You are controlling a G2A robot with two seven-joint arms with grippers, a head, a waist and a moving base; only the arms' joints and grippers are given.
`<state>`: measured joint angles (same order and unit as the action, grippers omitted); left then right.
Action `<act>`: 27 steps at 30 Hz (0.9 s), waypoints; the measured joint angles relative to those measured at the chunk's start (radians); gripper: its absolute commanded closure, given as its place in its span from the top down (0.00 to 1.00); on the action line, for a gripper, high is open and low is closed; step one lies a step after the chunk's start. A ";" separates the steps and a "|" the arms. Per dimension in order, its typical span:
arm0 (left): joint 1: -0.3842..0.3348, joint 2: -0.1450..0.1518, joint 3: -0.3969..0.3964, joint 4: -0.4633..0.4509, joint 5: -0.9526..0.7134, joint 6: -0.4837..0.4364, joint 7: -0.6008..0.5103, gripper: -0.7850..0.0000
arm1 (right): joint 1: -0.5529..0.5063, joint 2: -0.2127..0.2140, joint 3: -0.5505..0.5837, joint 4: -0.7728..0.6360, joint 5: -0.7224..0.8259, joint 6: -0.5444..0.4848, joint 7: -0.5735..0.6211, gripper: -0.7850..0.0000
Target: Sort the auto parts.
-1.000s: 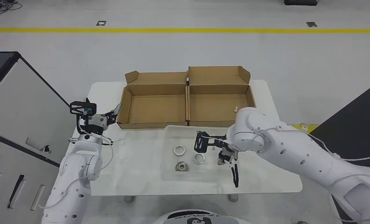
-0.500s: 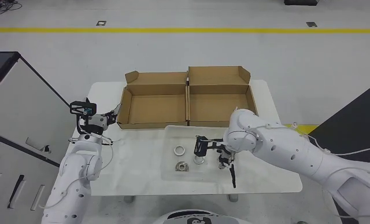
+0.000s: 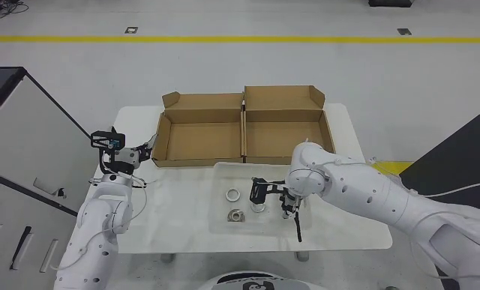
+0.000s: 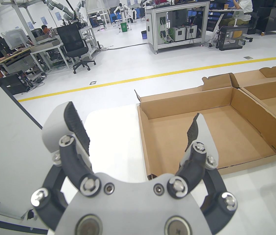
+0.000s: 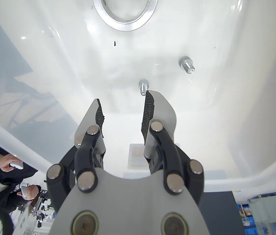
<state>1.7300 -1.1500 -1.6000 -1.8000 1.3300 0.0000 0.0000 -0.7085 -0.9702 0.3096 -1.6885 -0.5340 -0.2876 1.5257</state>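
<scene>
right fingers [image 5: 147,113] parted, empty, low over white tray [image 5: 177,13], one tip just beside a small bolt [image 5: 143,87] | second bolt [image 5: 187,65] near, metal ring [image 5: 125,1] farther along the tray | round part [image 3: 237,215] in same tray | left fingers [image 4: 75,123] spread wide, empty, above counter [image 4: 113,135] beside open cardboard box [image 4: 226,125]

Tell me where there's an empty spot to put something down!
Both cardboard boxes, the left box and the right box, are bare inside. The table is also bare between the left box and its near edge, beside the tray. The tray is crowded: rings, bolts and the open right gripper over it.
</scene>
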 measured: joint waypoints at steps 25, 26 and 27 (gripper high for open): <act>0.000 0.000 0.000 0.000 0.000 0.000 0.000 1.00 | -0.007 -0.039 0.007 0.051 -0.067 0.026 -0.049 0.44; 0.000 0.000 0.000 0.000 0.000 0.000 0.000 1.00 | -0.008 -0.039 0.008 0.052 -0.070 0.026 -0.050 0.44; 0.000 0.000 0.000 0.000 0.000 0.000 0.000 1.00 | -0.010 -0.039 0.009 0.054 -0.071 0.026 -0.049 0.44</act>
<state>1.7300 -1.1500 -1.6000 -1.8000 1.3300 0.0000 0.0000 -0.7182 -1.0095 0.3188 -1.6346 -0.6053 -0.2611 1.4772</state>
